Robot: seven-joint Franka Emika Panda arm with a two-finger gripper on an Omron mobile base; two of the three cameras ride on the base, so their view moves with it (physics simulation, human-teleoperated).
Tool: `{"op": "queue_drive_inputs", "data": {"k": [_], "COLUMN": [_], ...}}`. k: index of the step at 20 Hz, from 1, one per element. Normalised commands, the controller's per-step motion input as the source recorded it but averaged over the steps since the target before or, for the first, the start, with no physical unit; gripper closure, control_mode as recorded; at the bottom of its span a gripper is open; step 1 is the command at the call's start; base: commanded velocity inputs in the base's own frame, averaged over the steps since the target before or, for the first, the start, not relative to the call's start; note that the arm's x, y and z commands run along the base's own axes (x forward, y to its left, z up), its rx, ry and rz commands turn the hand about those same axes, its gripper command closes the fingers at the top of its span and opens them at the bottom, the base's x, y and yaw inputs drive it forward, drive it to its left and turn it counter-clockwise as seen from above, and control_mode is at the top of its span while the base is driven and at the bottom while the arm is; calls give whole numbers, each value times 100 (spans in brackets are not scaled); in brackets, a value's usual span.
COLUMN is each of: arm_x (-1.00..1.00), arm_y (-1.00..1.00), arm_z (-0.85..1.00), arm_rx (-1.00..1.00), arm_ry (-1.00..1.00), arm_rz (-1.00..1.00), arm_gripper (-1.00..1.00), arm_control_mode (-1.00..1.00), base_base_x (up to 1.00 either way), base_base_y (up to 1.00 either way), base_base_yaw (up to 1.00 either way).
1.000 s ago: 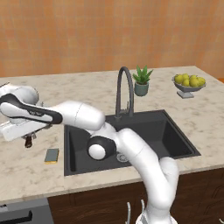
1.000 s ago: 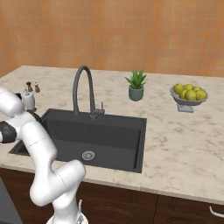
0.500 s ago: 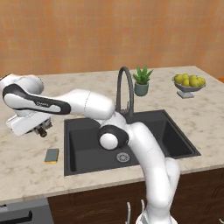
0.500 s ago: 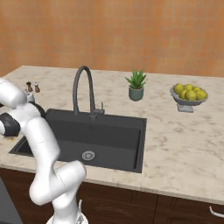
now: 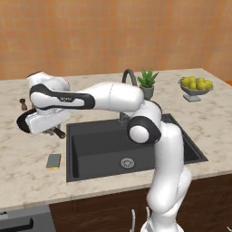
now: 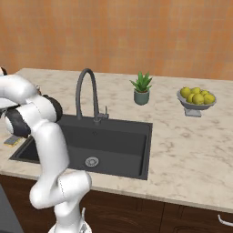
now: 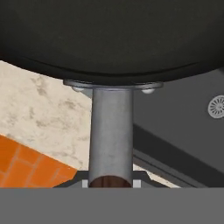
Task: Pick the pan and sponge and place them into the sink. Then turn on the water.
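Right now the gripper is closed on the pan by its handle, so the round body hangs out front, clear of the hand and lifted off the counter left of the sink. Hand cam: pan's inside up close, drain off to one side. Sponge lies on the counter just beside the basin edge, prob. next pick. Faucet untouched.

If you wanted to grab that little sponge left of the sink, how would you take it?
From straight above, I'd guess, pinching the two long sides of the sponge. It lies flat on the counter beside the sink, too low to catch from the side, with bare counter around it.
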Motion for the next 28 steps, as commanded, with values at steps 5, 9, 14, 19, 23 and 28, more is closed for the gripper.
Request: {"op": "queue_drive_inputs", "data": {"k": [5, 9, 14, 19, 23, 28], "arm_x": [0, 0, 0, 0, 0, 0], "arm_y": [-83, -73, -57, -33, -41, -51], "arm_z": [1, 0, 0, 0, 0, 0], "arm_rx": [24, 12, 7, 0, 0, 0], "arm_ry": [-2, 0, 1, 1, 0, 0], "arm_rz": [2, 11, 14, 21, 26, 24], "arm_gripper": [100, 100, 100, 100, 100, 100], "arm_control_mode": [-100, -100, -100, -100, -100, -100], "base_base_x": [0, 0, 0, 0, 0, 0], "base_base_y": [0, 0, 0, 0, 0, 0], "base_base_yaw": [0, 0, 0, 0, 0, 0]}}
